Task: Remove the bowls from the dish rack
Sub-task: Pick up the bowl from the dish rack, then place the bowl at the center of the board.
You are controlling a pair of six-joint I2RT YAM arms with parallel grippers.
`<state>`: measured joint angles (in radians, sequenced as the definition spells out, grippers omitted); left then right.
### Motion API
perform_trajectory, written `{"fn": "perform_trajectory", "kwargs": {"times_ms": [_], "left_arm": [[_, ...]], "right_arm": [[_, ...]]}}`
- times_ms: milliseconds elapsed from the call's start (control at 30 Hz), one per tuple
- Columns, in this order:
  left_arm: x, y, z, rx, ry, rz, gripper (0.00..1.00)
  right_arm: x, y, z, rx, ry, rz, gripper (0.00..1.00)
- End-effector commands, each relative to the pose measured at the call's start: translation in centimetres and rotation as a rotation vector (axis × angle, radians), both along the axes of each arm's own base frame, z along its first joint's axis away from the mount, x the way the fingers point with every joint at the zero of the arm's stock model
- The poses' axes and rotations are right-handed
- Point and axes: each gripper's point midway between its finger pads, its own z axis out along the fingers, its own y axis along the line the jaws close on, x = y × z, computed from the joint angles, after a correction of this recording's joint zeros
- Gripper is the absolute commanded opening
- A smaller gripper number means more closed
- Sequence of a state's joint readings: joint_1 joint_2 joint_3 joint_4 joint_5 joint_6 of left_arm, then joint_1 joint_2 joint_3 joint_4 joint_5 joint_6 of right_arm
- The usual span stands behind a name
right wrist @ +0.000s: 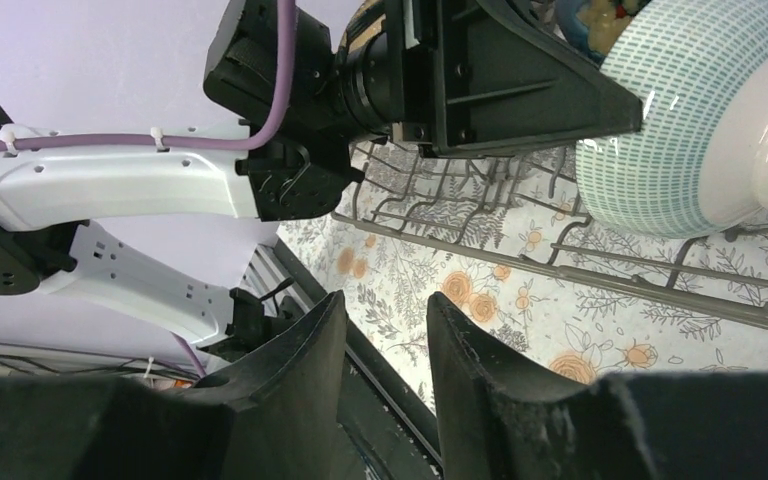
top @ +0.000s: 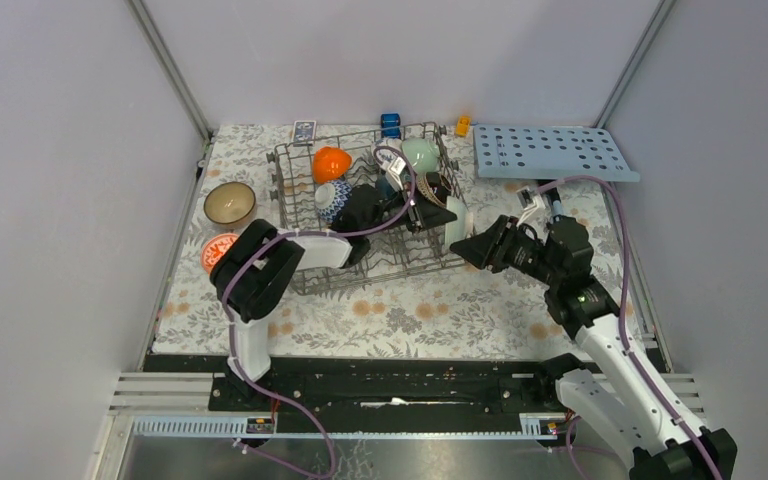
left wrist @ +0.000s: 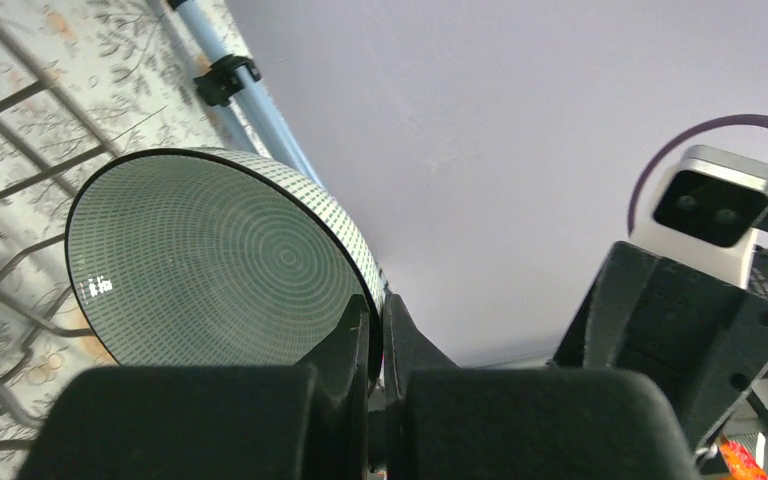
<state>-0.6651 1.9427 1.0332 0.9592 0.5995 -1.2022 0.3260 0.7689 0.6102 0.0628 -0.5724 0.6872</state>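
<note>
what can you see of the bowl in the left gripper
It is a small round bowl that looks like glazed ceramic. It is white with fine green dashes in concentric rings inside and out, a thin dark rim and a plain white foot ring. It is turned on its side at the right end of the dish rack. The left gripper is shut on its rim, one finger inside and one outside. Whether it touches the rack wires cannot be told.

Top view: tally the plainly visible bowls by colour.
orange bowl: 1
pale green bowl: 1
blue-and-white bowl: 1
teal-patterned bowl, in the left claw: 1
brown bowl: 1
red-and-white bowl: 1
Total: 6; more may be hidden.
</note>
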Motion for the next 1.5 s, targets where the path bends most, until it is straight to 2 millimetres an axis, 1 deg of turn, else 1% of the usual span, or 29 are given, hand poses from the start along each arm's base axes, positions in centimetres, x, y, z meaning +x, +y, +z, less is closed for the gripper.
{"fn": "perform_trajectory", "kwargs": {"times_ms": [0, 100, 200, 300, 333, 433, 567, 633, 700, 767, 833, 867, 933, 1067, 1100, 1200, 1233, 1367, 1467], "left_arm": [[-1.2, 1.0, 8.6, -0.135, -0.218, -0.024, 0.0], [-1.6, 1.7, 10.5, -0.126, -0.268, -0.009, 0.0], [-2.3, 2.7, 12.1, -0.089, -0.308, 0.02, 0.0], [-3.3, 4.1, 13.7, -0.04, -0.359, 0.06, 0.0], [-3.8, 4.8, 14.7, -0.027, -0.394, 0.079, 0.0], [-5.0, 6.7, 15.8, 0.052, -0.461, 0.121, 0.0], [-6.8, 9.6, 16.0, 0.207, -0.572, 0.175, 0.0], [-7.7, 11.2, 16.0, 0.291, -0.625, 0.209, 0.0], [-8.8, 12.6, 16.4, 0.361, -0.687, 0.232, 0.0], [-10.0, 13.4, 16.3, 0.435, -0.74, 0.243, 0.0], [-11.3, 13.9, 16.2, 0.488, -0.783, 0.229, 0.0], [-12.2, 14.0, 15.7, 0.519, -0.793, 0.202, 0.0], [-13.4, 14.5, 15.4, 0.558, -0.823, 0.179, 0.0], [-15.4, 15.0, 13.6, 0.652, -0.887, 0.123, 0.0], [-15.9, 15.0, 12.9, 0.685, -0.906, 0.107, 0.0], [-17.1, 14.7, 11.0, 0.782, -0.96, 0.073, 0.0], [-17.4, 14.5, 10.4, 0.822, -0.995, 0.06, 0.0], [-20.3, 12.7, 7.5, 0.937, -1.15, -0.053, 0.0], [-22.3, 11.8, 4.7, 1.033, -1.295, -0.152, 0.0]], "right_arm": [[-1.0, 0.4, 3.6, 0.048, -0.117, 0.053, 0.44], [-1.6, 0.4, 5.1, 0.053, -0.15, 0.071, 0.5], [-2.5, 0.1, 6.7, 0.038, -0.181, 0.085, 0.6], [-3.4, -0.2, 8.3, 0.028, -0.21, 0.085, 0.7], [-3.6, -0.4, 8.9, 0.027, -0.226, 0.083, 0.73], [-4.0, -0.7, 10.4, 0.026, -0.263, 0.07, 0.8], [-4.2, -1.1, 11.8, 0.006, -0.294, 0.053, 0.85], [-4.1, -1.1, 12.2, 0.003, -0.302, 0.05, 0.86], [-3.4, -1.1, 12.0, -0.002, -0.287, 0.035, 0.86], [-2.1, -1.4, 11.1, -0.028, -0.24, -0.011, 0.85], [-0.7, -1.7, 9.7, -0.074, -0.169, -0.055, 0.84], [-0.2, -1.7, 9.1, -0.098, -0.127, -0.062, 0.84], [0.7, -1.2, 8.8, -0.122, -0.074, -0.04, 0.82], [1.8, -1.0, 9.3, -0.158, -0.052, -0.051, 0.8], [2.2, -1.2, 9.3, -0.189, -0.047, -0.069, 0.8], [2.9, -1.1, 8.1, -0.319, -0.011, -0.087, 0.8], [2.8, -0.8, 7.7, -0.366, -0.003, -0.079, 0.8], [2.3, 0.3, 6.2, -0.512, 0.014, -0.035, 0.8], [1.6, 0.4, 4.6, -0.591, 0.021, -0.001, 0.8]]}}
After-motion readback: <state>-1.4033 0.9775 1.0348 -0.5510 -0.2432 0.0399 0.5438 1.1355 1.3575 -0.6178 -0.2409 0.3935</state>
